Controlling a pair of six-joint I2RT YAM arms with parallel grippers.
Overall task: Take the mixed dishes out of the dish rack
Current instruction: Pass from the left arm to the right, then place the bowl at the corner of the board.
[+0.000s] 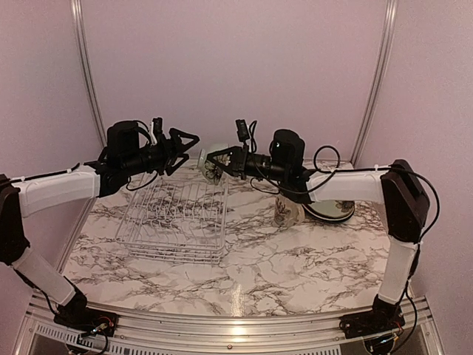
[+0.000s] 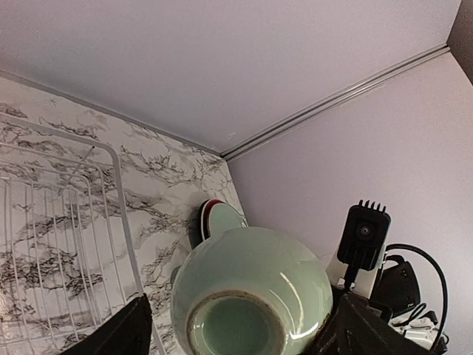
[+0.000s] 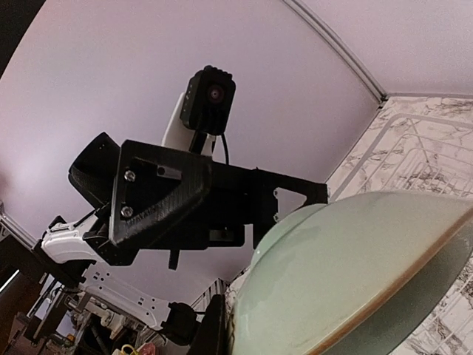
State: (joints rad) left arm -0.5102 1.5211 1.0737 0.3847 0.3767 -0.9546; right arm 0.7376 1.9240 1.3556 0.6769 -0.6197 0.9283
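From above you see the small green bowl (image 1: 210,164) held in the air over the far right corner of the rack (image 1: 174,214). Your right end effector (image 1: 219,160) is pinching its rim, and the left end effector (image 1: 190,147) is spread just beside it. Only the left wrist view shows the bowl's underside. Only the top view shows the mug (image 1: 285,211) standing on the worktop (image 1: 295,259).
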